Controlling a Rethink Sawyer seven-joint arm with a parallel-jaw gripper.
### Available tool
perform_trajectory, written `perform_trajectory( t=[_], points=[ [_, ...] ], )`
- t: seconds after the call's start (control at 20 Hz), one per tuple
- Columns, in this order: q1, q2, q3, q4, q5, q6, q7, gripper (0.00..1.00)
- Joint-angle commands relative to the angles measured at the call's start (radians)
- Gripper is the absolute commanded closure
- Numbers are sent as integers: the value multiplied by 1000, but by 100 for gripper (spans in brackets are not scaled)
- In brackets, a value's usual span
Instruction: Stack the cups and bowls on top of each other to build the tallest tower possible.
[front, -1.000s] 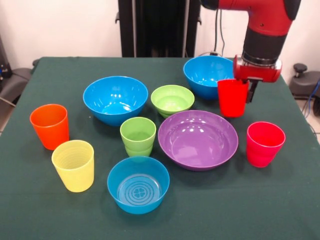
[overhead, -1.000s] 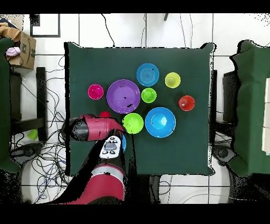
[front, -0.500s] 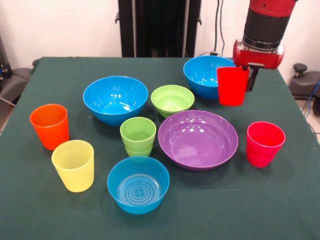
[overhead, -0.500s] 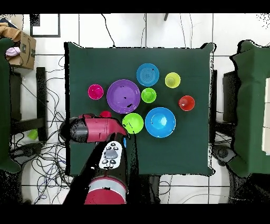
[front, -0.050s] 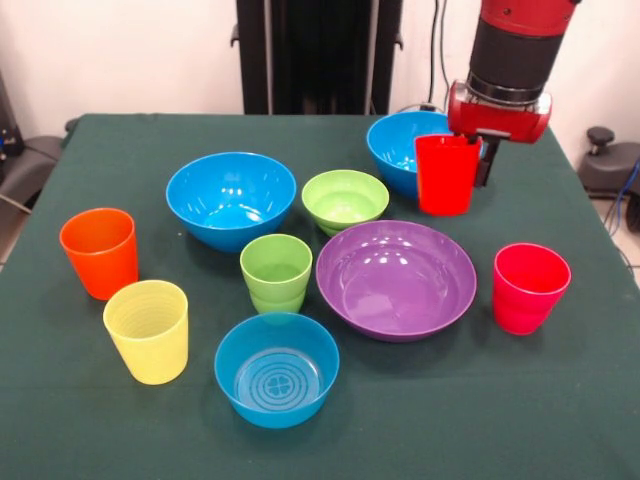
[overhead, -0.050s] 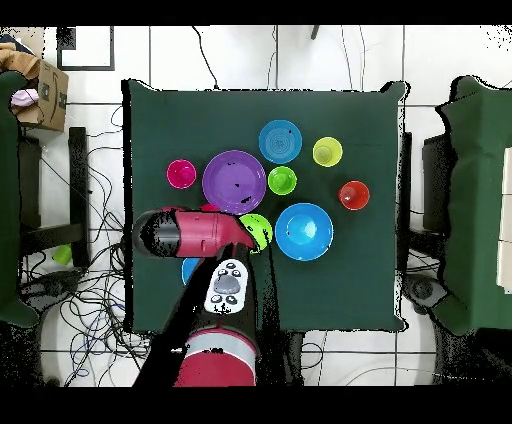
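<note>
Red cup (front, -0.050s: 446, 175) hangs upright off the counter (front, -0.050s: 560, 420), its rim pinched in the closed fingers (front, -0.050s: 470, 150). It is in front of the far right blue bowl (front, -0.050s: 403, 148), beyond the purple bowl (front, -0.050s: 396, 279); the green bowl (front, -0.050s: 345, 199) sits left.

Glossy plastic purple bowl (front, -0.050s: 396, 280), ribbed plastic yellow cup (front, -0.050s: 148, 331), matt green cloth table (front, -0.050s: 480, 410)
</note>
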Motion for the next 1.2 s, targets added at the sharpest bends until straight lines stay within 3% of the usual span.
perform_trajectory(
  t=[0.05,0.4,0.85,1.2],
  points=[
    [-37,53,79,-101,-13,99,51,100],
    [-43,78,78,-140,-20,104,50,100],
    [-58,125,80,-255,-15,204,32,100],
    [-135,165,140,-222,-54,125,-45,100]
  ],
)
